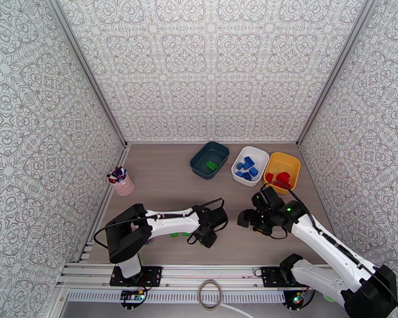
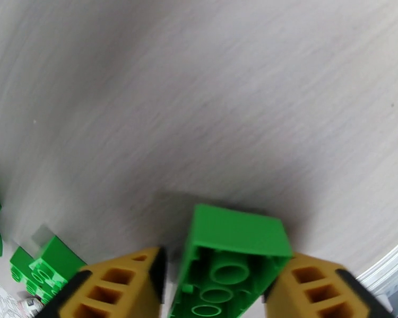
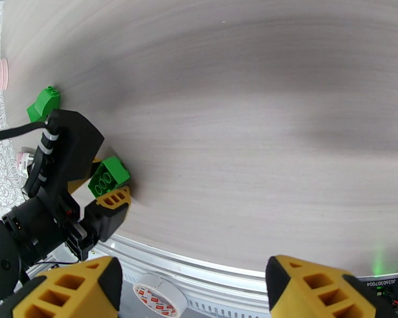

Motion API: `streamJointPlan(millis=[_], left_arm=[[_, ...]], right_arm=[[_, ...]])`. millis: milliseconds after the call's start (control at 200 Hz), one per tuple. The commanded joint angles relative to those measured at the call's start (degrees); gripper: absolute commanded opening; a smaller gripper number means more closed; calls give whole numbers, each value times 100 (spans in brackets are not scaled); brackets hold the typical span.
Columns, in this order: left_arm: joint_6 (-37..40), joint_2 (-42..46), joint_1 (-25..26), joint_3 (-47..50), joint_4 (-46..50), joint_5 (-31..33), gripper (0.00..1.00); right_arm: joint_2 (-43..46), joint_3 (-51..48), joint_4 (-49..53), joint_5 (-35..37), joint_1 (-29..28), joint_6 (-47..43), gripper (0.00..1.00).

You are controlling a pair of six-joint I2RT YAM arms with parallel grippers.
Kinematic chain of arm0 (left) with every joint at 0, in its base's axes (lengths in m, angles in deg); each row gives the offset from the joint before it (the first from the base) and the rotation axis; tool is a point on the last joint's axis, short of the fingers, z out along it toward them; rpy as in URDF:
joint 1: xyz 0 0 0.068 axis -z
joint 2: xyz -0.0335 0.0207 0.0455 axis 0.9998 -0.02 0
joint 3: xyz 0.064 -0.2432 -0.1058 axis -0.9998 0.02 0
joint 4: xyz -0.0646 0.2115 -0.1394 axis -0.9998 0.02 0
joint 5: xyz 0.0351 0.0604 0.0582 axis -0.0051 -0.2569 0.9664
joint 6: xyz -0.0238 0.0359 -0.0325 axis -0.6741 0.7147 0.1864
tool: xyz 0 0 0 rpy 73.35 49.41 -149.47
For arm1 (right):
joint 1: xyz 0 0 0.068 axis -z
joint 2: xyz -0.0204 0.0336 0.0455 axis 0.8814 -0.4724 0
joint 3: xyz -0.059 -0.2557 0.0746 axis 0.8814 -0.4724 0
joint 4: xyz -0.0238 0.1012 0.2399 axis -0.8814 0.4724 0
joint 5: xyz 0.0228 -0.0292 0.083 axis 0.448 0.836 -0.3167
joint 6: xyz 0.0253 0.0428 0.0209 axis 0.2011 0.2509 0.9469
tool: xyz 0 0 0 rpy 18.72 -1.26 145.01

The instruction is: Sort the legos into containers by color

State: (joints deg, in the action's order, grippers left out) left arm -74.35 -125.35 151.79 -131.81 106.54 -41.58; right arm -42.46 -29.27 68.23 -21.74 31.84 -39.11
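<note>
Trouble could come from the grip. Your left gripper [image 2: 220, 282] is clamped on 1 small green studded plastic brick [image 2: 236, 234]. It is at the near side of the grey wooden table [image 1: 162, 176], a little left of the middle. The brick sits crooked between the yellow fingers [image 2: 119, 284], with its hollow bottom turned to the wrist camera. I think only 1 end is pinched. If you swing fast, it may twist and drop out.

The dark teal plastic bin [image 1: 198, 166] is at the far side, the leftmost of 3 bins in a row. It has another green brick [image 1: 212, 165] in it. The white plastic bin [image 1: 258, 151] with the blue bricks [image 1: 247, 168] is just beside it on the right. Let go too far right and your green one lands with the blues. The yellow plastic bin [image 1: 293, 157] with the red bricks [image 1: 281, 178] is the rightmost.

Your right gripper [image 1: 248, 218] hangs with its fingers wide apart and holds nothing. It is near the left gripper, on its right. If both arms move at once, they may bump.

Some loose green bricks [image 2: 45, 261] lie near the left gripper. Go straight up first, or you may knock them toward the near edge.
</note>
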Motion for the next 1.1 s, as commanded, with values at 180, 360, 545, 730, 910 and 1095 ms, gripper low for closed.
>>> streamJointPlan(millis=[180, 360, 545, 730, 910, 1095], left_arm=[[-348, 232, -329, -111, -120, -104, 30], [-557, 480, -884, -382, -369, -507, 28], [-724, 557, -1622, -854, -652, -1069, 28], [-950, 442, -2501, -1314, -965, -1580, 28], [-1282, 61, -3309, -1859, -1232, -2152, 28], [-1494, -586, -3749, -2885, -1148, -2307, 30]], right_arm=[[-408, 53, -324, -125, -49, 8, 75], [-1103, 414, -780, -348, -185, 34, 75], [-2074, 1248, -1058, -521, -410, -84, 74], [-2992, 2387, -925, -591, -404, -378, 73], [-3755, 3503, -582, -675, -225, -623, 73], [-4245, 4372, -352, -891, 123, -721, 75]])
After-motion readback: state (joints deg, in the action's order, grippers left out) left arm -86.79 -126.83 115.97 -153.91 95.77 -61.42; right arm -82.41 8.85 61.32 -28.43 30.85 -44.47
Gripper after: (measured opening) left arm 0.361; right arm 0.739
